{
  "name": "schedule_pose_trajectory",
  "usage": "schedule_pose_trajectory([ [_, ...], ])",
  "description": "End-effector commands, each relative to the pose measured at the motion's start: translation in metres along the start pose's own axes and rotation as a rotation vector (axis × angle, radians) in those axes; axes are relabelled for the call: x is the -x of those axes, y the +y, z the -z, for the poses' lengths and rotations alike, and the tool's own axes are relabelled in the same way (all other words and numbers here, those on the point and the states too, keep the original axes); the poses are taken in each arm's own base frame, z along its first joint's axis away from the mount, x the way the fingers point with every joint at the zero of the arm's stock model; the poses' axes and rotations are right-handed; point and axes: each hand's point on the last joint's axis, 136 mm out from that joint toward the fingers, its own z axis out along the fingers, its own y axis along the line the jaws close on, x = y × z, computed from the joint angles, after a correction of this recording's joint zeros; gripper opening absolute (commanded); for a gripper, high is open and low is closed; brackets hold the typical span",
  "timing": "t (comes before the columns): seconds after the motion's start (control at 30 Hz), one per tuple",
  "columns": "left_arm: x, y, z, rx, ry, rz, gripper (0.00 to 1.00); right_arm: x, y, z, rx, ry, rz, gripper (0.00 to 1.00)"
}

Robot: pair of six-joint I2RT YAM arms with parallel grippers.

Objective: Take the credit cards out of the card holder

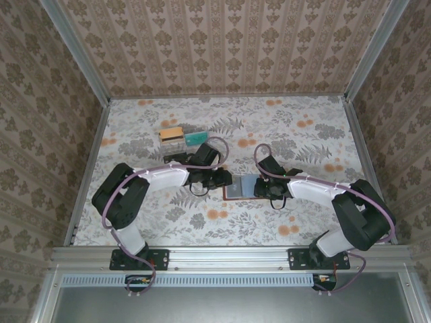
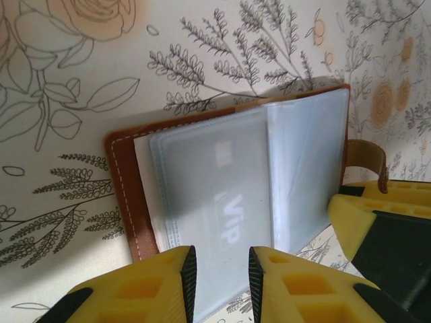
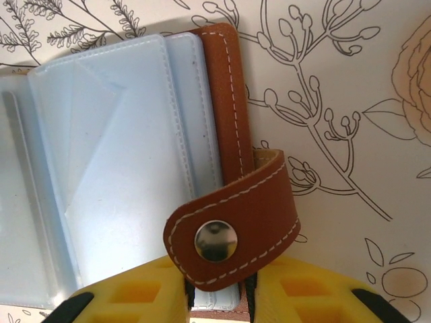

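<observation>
Card holder [image 1: 240,186] lies open at centre of the table [image 1: 296,128]. Left gripper [image 1: 222,180] is at its 9 o'clock edge, right gripper [image 1: 267,189] at 3 o'clock; from above the arms hide the right edge and part of the left. Left wrist: frosted sleeve [image 2: 202,161] blurs a card [image 2: 225,202] lettered "VIP". Jaws narrow, sleeve runs into the gap, contact cut off, grip unclear. Right wrist: snap strap [image 3: 236,222] covers the narrow gap, can't tell if pinched. At 10 o'clock of the holder, orange piece [image 1: 172,134] and teal piece [image 1: 197,138], too small to identify.

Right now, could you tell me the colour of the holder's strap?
Brown, white-stitched strap; right wrist view.
</observation>
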Motion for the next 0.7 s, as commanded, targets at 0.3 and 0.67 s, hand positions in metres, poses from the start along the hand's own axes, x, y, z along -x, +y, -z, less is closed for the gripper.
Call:
schedule_pose_trajectory([
  [0.3,-0.006,-0.001,-0.018,-0.025,0.060,0.012,0.29,-0.019,-0.005,-0.004,-0.005,0.056,-0.017,0.29],
  [0.67,-0.005,-0.014,-0.020,-0.077,0.061,-0.023,0.43,-0.022,-0.005,-0.006,-0.009,0.066,-0.016,0.29],
])
